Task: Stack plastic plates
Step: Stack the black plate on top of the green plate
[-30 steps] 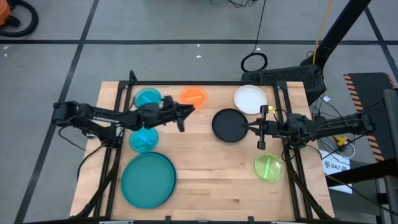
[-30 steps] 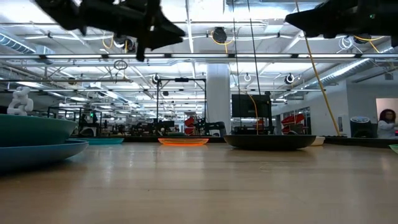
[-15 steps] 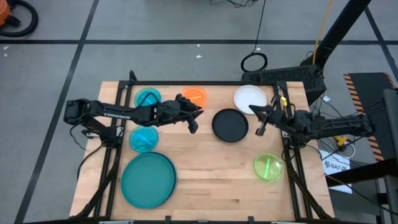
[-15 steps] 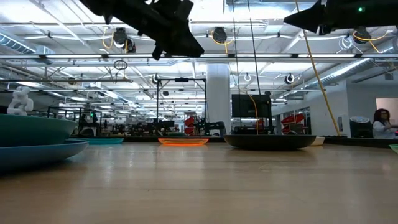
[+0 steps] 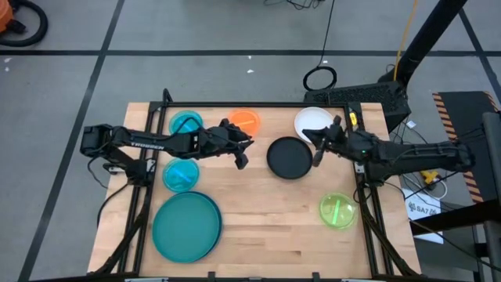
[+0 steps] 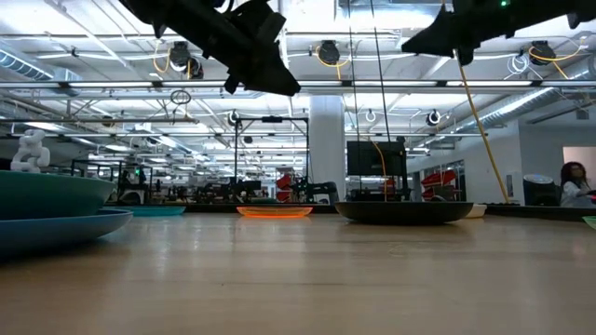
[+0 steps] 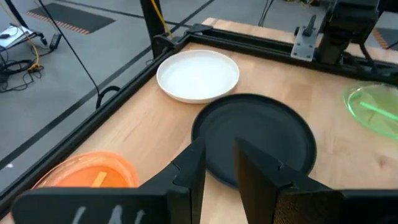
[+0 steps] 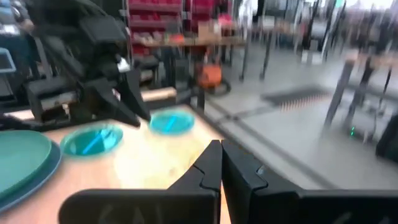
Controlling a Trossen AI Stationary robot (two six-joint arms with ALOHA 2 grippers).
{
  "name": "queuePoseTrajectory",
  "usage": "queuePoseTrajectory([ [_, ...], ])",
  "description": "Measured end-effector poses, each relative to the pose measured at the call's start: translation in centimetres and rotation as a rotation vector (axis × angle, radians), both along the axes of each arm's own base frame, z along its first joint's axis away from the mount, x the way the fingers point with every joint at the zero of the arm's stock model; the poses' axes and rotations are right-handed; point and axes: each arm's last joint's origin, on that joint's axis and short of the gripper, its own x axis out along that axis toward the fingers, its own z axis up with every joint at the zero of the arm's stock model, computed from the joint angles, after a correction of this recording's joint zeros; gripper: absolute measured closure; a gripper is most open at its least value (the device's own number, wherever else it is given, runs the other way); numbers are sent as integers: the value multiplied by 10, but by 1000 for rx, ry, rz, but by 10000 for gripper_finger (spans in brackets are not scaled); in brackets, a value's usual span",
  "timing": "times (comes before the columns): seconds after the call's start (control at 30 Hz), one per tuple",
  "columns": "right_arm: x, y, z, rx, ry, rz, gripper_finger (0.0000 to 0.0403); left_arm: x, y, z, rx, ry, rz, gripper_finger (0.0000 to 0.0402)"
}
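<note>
Several plastic plates lie flat on the wooden table: two small cyan ones (image 5: 186, 123) (image 5: 181, 175), an orange one (image 5: 244, 121), a white one (image 5: 315, 124), a black one (image 5: 289, 157), a lime one (image 5: 338, 211). A large teal plate (image 5: 186, 227) sits on a blue one (image 6: 56, 228). My left gripper (image 5: 241, 153) hangs above the table between the orange and black plates, open a little with nothing between its fingers (image 7: 219, 168). My right gripper (image 5: 315, 147) hovers shut (image 8: 221, 165) high over the gap between the white and black plates.
A black metal frame (image 5: 258, 104) runs along the table's far edge and down both sides. Bare wood (image 5: 266, 219) lies between the teal and lime plates. A person (image 6: 577, 186) stands far behind the table.
My left gripper has gone a little toward the table's right edge and tipped down, and now looks at the black plate. My right gripper has risen, rolled about its axis and swung toward the far edge, next to the white plate. No plate has moved.
</note>
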Motion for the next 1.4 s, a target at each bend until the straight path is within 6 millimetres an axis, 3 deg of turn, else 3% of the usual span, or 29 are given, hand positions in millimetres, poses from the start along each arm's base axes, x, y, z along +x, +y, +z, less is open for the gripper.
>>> queuePoseTrajectory([
  [0.23,8,-7,-19,280,167,-121,403,-4,-2,-8,-5,99,-8,314],
  [0.53,-7,-9,-66,623,443,-372,403,-7,-8,-14,-12,170,-23,314],
  [0.73,-8,-8,-87,706,490,-478,400,-7,-11,-14,1,175,-41,314],
  [0.9,0,-9,-95,719,493,-502,363,-7,-11,-14,3,176,-43,314],
  [1.23,10,-12,-111,792,490,-606,240,-8,-12,-15,3,196,-44,314],
  [1.4,15,-12,-117,796,493,-617,217,-8,-12,-15,9,200,-48,314],
])
